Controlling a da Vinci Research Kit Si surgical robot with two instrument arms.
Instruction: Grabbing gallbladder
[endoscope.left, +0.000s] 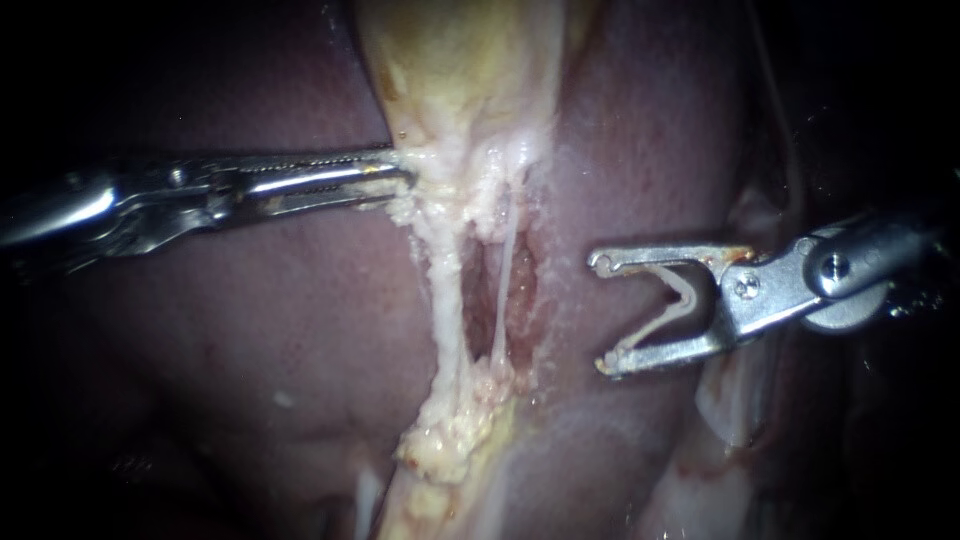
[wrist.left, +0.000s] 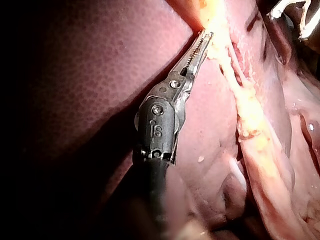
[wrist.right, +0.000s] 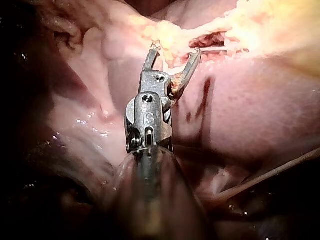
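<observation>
Well, through the endoscope the left instrument (endoscope.left: 398, 180) has its jaws clamped on the pale edge of the gallbladder (endoscope.left: 460, 80), while the right instrument (endoscope.left: 602, 312) gapes wide, holding an open pale clip, beside the stretched strands (endoscope.left: 450, 300). From the left wrist, the narrow jaws pinch that yellow tissue at their very tips. From the right wrist, the spread jaws face crumbly fatty tissue (wrist.right: 167, 32) just ahead.

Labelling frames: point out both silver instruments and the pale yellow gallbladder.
Silver left instrument (endoscope.left: 398, 178): endoscope view, jaw tips.
Silver right instrument (endoscope.left: 600, 313): endoscope view, between open jaws.
Pale yellow gallbladder (endoscope.left: 460, 70): endoscope view, upper part.
</observation>
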